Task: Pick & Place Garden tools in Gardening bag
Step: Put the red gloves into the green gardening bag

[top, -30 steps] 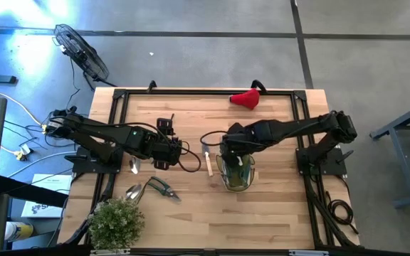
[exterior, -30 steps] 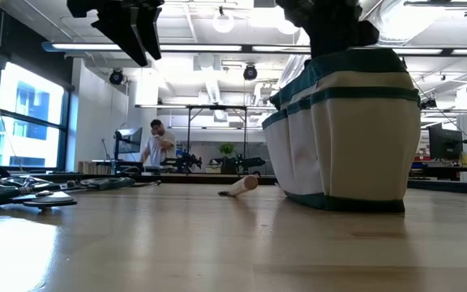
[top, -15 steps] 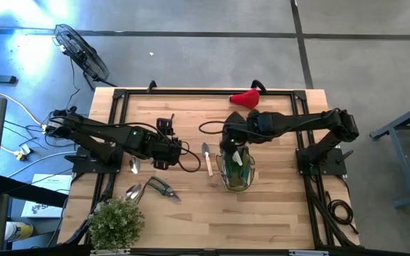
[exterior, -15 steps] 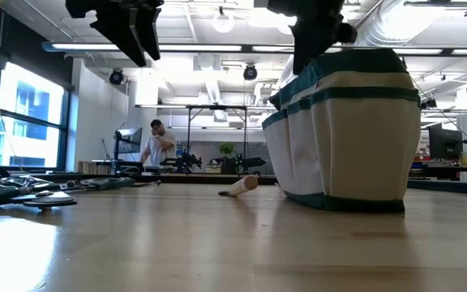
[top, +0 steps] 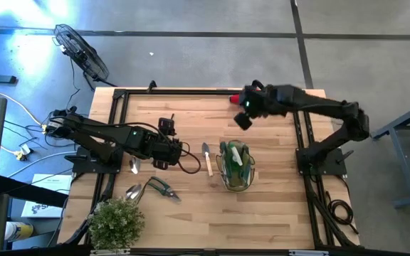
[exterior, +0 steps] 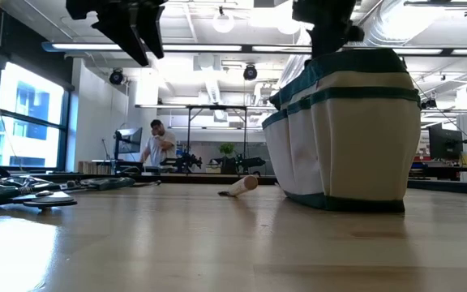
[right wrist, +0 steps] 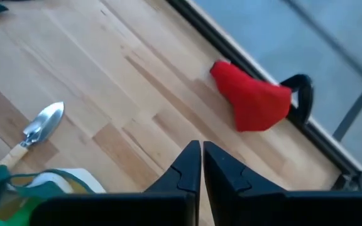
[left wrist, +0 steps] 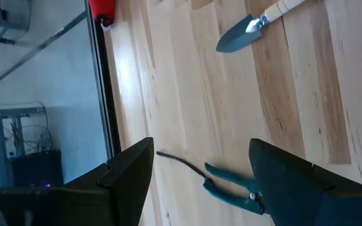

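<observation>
Near the far edge of the desk (top: 184, 107), the right gripper (top: 242, 118) hangs above bare wood w/ its fingers (right wrist: 187, 164) closed on nothing, tips pressed together. Just beyond it the red piece (top: 240, 99) lies against the desk's far rim, next to a black clamp (right wrist: 299, 93).

Gardening bag (top: 236, 166) stands upright right of centre, mouth up, w/ a green spray bottle (top: 235, 155) and other items poking out of it. Low view shows the bag's pale panels and teal trim, sitting flat on the wood.

Just left of the bag lies 1 wooden-handled trowel (top: 206, 158), blade toward the far side, apart from the bag.

Left gripper (top: 168, 151) sits mid-left, above the desk, fingers (left wrist: 127, 168) partly open w/ nothing between them. Near it, toward the front: green-handled pruners (top: 162, 188), and 2 silver scoops (top: 134, 192) further left; 1 by the arm base, 1 beside the potted plant (top: 116, 222) at the front-left corner.

Beyond the desk, a person (exterior: 157, 144) stands far back in the room, and a fan (top: 80, 51) lies on the floor.
</observation>
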You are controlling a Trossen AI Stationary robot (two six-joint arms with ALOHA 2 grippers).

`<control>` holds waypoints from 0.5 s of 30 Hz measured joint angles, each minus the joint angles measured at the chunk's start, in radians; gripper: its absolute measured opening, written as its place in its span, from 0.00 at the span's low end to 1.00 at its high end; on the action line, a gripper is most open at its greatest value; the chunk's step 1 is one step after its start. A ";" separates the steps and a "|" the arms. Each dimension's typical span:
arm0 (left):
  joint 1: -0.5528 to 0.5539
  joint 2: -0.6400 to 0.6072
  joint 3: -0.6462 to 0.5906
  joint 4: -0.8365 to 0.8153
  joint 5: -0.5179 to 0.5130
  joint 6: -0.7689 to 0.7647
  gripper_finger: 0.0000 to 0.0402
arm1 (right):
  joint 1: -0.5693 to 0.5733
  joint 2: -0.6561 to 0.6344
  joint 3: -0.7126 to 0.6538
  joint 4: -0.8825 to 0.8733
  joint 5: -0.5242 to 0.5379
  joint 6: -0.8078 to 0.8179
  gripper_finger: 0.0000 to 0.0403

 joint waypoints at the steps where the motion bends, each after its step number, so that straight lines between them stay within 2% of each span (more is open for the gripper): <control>1: 0.000 0.000 0.000 0.004 0.000 0.006 0.63 | -0.038 0.000 0.000 0.000 -0.042 -0.021 0.04; 5: 0.000 0.000 0.000 0.015 0.003 0.019 0.63 | -0.174 0.015 0.000 0.000 -0.169 -0.123 0.11; 12: 0.000 0.000 0.000 0.015 0.004 0.019 0.63 | -0.307 0.063 0.000 0.071 -0.179 -0.234 0.34; 15: 0.000 0.000 0.000 0.018 0.005 0.018 0.63 | -0.351 0.092 0.000 0.117 -0.232 -0.257 0.45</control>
